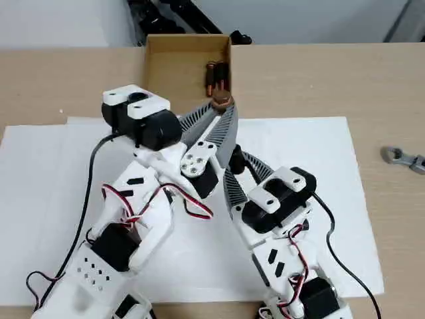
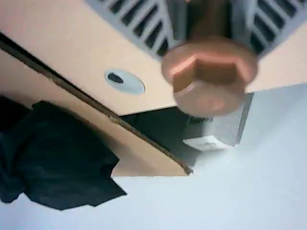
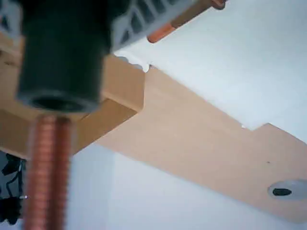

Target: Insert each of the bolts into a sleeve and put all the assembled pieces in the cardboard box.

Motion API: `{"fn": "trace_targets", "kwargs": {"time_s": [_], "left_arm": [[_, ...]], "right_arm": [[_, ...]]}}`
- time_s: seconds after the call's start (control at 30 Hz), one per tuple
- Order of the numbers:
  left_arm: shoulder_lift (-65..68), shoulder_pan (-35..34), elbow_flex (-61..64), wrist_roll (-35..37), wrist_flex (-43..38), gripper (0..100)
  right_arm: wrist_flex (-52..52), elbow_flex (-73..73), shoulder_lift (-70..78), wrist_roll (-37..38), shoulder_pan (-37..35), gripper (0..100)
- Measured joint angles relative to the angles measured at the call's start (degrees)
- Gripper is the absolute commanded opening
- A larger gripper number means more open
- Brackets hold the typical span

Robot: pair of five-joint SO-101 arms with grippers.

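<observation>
In the high view the cardboard box (image 1: 159, 66) stands at the table's far edge, with two copper-and-dark assembled pieces (image 1: 216, 78) lying inside. My left gripper (image 1: 221, 109) is at the box's near wall, shut on a copper bolt (image 1: 221, 101) whose hex head (image 2: 208, 76) sticks out past the grey ribbed fingers (image 2: 134, 19). My right gripper (image 1: 236, 159) sits just in front, to the right, shut on a black sleeve (image 3: 62, 48). A threaded copper shaft (image 3: 48, 177) shows at the sleeve's open end; I cannot tell whether it is inside it. A smooth copper rod (image 3: 182, 19) shows beyond.
A white paper sheet (image 1: 319, 173) covers the wooden table (image 1: 372, 80) under both arms. A metal wrench (image 1: 402, 158) lies at the right edge. Dark objects (image 1: 166, 16) sit behind the box. The two arms come close together near the box's front wall (image 2: 96, 52).
</observation>
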Motion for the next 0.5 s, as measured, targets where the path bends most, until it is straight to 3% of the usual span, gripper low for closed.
{"fn": "trace_targets", "kwargs": {"time_s": [0.5], "left_arm": [[-0.1, 0.1, 1.8, 2.5, 0.0, 1]], "right_arm": [[0.0, 0.0, 0.0, 0.0, 0.2, 0.8]]}}
